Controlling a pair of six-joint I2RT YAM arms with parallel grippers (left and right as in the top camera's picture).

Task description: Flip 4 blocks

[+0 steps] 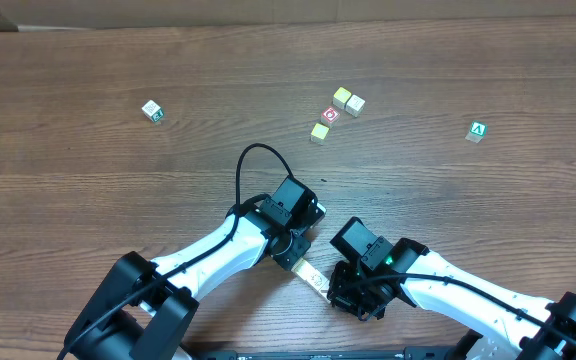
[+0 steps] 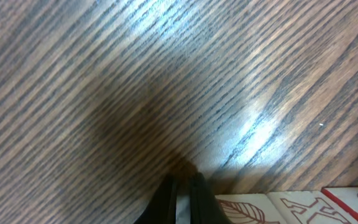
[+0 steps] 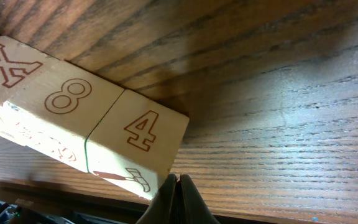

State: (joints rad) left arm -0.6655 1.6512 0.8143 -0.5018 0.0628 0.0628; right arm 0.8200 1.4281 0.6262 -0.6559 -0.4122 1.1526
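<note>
Six loose blocks lie far up the table in the overhead view, among them a white one [image 1: 152, 111] at the left, then a pale yellow one [image 1: 342, 97], a cream one [image 1: 355, 105] touching it, and another yellowish one [image 1: 319, 132]. Both arms are folded low near the front edge, well away from them. My left gripper [image 1: 297, 256] [image 2: 184, 179] is shut with nothing between its fingers, its tips on bare wood. My right gripper [image 1: 336, 290] [image 3: 178, 177] is also shut and empty.
A red-faced cube with a white ring [image 1: 330, 116] sits among the three middle blocks. A green cube marked "A" [image 1: 478, 131] lies at the right. A row of cream printed cubes [image 1: 308, 272] [image 3: 67, 102] [image 2: 247, 208] lies between the grippers, its "4" end [image 3: 138, 134] beside my right fingertips.
</note>
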